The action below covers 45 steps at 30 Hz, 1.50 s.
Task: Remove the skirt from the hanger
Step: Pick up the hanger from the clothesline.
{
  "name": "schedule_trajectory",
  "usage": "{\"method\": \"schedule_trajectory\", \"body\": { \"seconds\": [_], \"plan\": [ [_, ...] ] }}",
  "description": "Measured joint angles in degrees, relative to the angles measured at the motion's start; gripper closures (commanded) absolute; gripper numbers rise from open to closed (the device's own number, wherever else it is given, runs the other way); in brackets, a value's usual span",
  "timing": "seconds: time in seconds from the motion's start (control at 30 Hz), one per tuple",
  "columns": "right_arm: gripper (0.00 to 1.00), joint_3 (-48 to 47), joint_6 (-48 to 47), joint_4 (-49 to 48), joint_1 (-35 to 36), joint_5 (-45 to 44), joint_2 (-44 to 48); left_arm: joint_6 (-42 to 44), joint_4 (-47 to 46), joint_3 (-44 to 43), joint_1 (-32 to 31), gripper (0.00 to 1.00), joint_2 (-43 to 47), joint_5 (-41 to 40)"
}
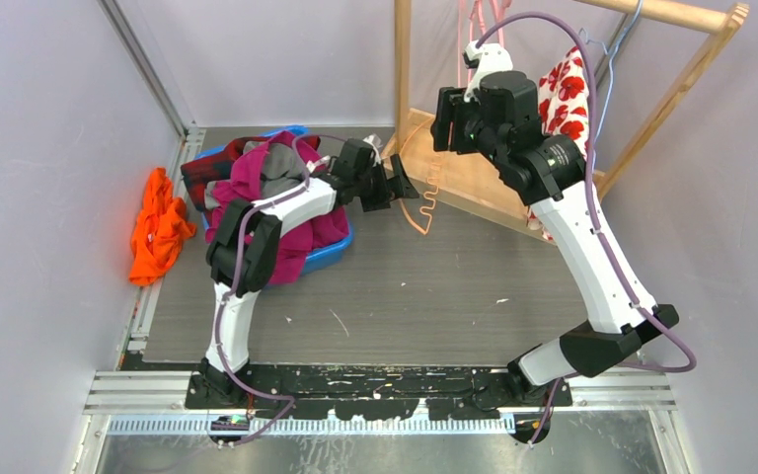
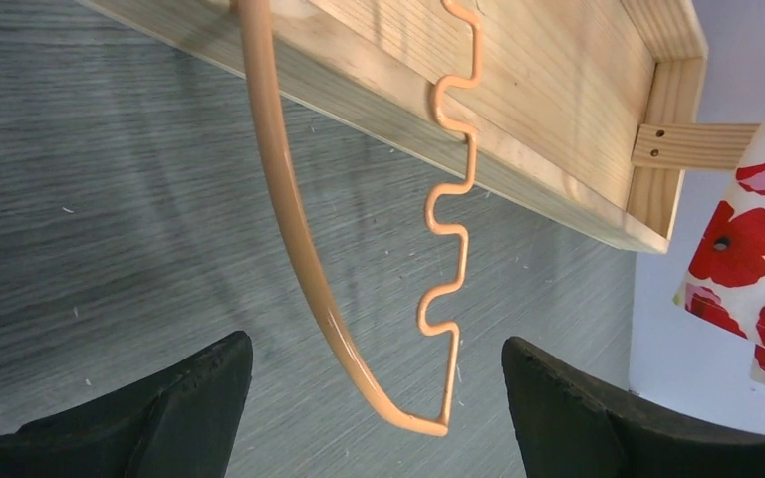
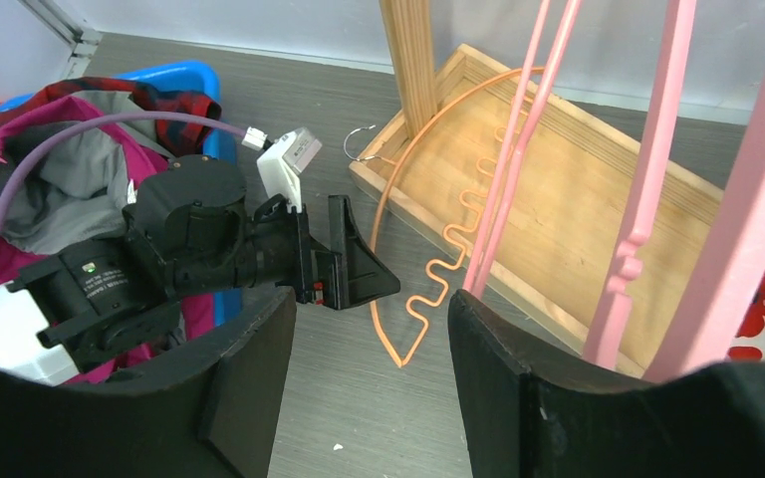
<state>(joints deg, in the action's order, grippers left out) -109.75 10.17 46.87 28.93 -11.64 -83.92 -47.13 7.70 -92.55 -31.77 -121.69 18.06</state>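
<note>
Left pincer [image 2: 377, 344], jaws spread, faces orange hanger [image 2: 277, 169].

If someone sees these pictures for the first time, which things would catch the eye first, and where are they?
Probably the orange hanger, lying half over the edge of the wooden rack base at centre, with the open left hand just before it. Next, the red poppy-print fabric hanging at the far right, and the blue bin heaped with clothes at the left.

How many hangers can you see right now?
4: an orange hanger resting against the rack's wooden base, two pink hangers hanging near the post, a blue hanger on the rail. Others may be hidden.
</note>
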Motion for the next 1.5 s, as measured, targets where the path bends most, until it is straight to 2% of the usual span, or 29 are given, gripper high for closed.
{"method": "schedule_trajectory", "body": {
  "seconds": [0.43, 0.67, 0.93, 1.13, 1.17, 1.2, 1.23, 1.27, 1.5],
  "plan": [
    [0.38, 0.07, 0.07, 0.42, 0.00, -0.26, 0.17, 0.07, -6.51, -0.42, 2.27, 0.12, -3.19, 0.07],
    [0.38, 0.07, 0.31, 1.22, 0.00, -0.28, -0.28, -1.73, -11.37, -0.42, 2.36, 0.19, -7.34, 1.49],
    [0.39, 0.04, 0.66, 1.68, 0.00, -0.24, -0.98, -3.37, -13.07, -2.71, 2.14, 0.54, -9.57, 3.21],
    [0.39, 0.07, 0.76, 1.68, 0.00, -0.20, -0.98, -3.43, -14.27, -3.19, 2.14, 0.58, -9.70, 4.31],
    [0.39, 0.04, 0.81, 1.68, 0.00, -0.13, -0.98, -3.41, -14.29, -3.19, 2.14, 0.63, -9.70, 4.35],
    [0.39, 0.04, 0.94, 1.66, 0.00, -0.04, -0.98, -3.41, -14.32, -3.19, 2.12, 0.74, -9.70, 4.52],
    [0.39, 0.04, 0.96, 1.66, 0.00, 0.00, -0.98, -3.39, -14.29, -3.19, 2.10, 0.93, -9.70, 4.59],
    [0.39, 0.04, 1.01, 1.68, 0.00, 0.04, -0.98, -3.45, -14.23, -3.19, 2.08, 0.99, -9.70, 4.68],
    [0.39, 0.07, 1.38, 1.66, 0.00, 0.20, -0.98, -1.95, -13.92, -3.21, 1.75, 1.00, -9.70, 6.21]
  ]
}}
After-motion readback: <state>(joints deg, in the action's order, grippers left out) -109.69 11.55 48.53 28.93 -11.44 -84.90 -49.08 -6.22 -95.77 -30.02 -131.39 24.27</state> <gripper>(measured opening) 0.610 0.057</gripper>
